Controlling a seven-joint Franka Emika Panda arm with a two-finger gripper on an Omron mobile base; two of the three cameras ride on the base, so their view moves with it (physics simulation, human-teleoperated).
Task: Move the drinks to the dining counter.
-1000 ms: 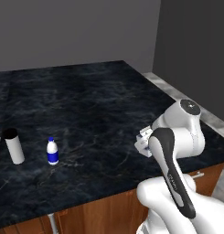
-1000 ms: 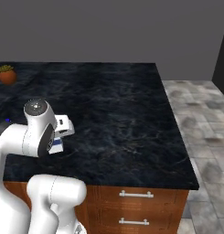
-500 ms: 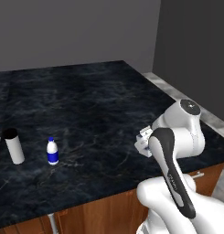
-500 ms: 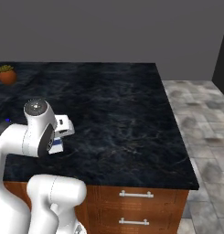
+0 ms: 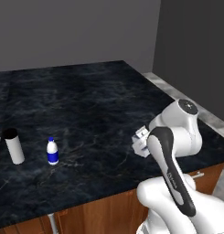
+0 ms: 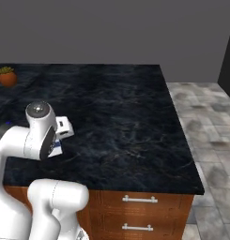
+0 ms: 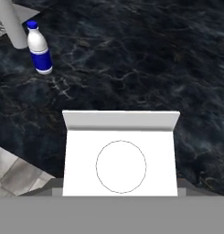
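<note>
Three drinks sit over the dining counter (image 5: 86,103), black marble top with faint white veins on a brown wood base. You've got the tall white cylinder (image 5: 14,147) with the black cap upright near the counter's left front, and the small white bottle (image 5: 52,151) with the blue label upright just beside it to the right, not touching. Hand view has the same pair in its top left corner, bottle (image 7: 39,47) in front of the cylinder (image 7: 13,23).

The white-and-blue gabled carton (image 5: 141,140) is well apart from those two, near the front right part of the counter, tucked against the arm's wrist. Your gripper (image 7: 120,189) is tilted over it. The hand view looks down on the carton's (image 7: 120,155) white top, ridge fold across it and a thin circle drawn on the panel. Grey finger parts (image 7: 53,186) show tight against both of its sides, so the jaws read as clamped on the carton. Can't tell if the carton's base is touching the marble or is just off it.

Right base view: the carton's blue side (image 6: 55,149) peeks from behind the white forearm, near the counter's front edge. A small orange pot with a green plant (image 6: 7,76) stands at the far left. Wood drawers (image 6: 140,206) with metal handles sit under the top, and grey tile floor (image 6: 201,117) lies to the right.
</note>
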